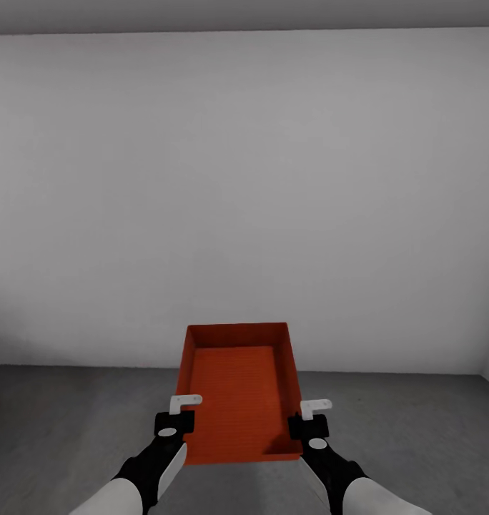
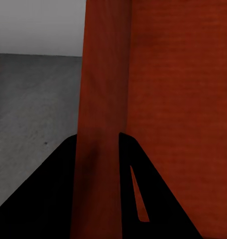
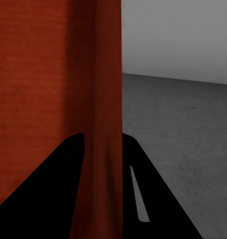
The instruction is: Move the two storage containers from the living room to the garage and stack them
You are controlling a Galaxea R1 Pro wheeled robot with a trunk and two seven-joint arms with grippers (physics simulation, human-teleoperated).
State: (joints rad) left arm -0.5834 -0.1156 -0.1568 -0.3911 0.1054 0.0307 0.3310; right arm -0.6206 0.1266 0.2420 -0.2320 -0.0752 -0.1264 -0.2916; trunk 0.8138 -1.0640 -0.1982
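From the head camera, one orange-red storage container (image 1: pixel 239 390) was held up in the air above the dark grey floor (image 1: pixel 58 429), in front of a plain light grey wall (image 1: pixel 244 193). The left gripper (image 1: pixel 174 422) held its left side wall and the right gripper (image 1: pixel 309 427) held its right side wall.

In the left wrist camera, the two black fingers (image 2: pixel 54 194) sat on both sides of the container's wall (image 2: pixel 101 99), pinching it. The grey floor (image 2: pixel 29 99) lay below.

In the right wrist camera, the black fingers (image 3: pixel 153 199) pinched the other wall (image 3: pixel 101 99) the same way, above the floor (image 3: pixel 183 124).
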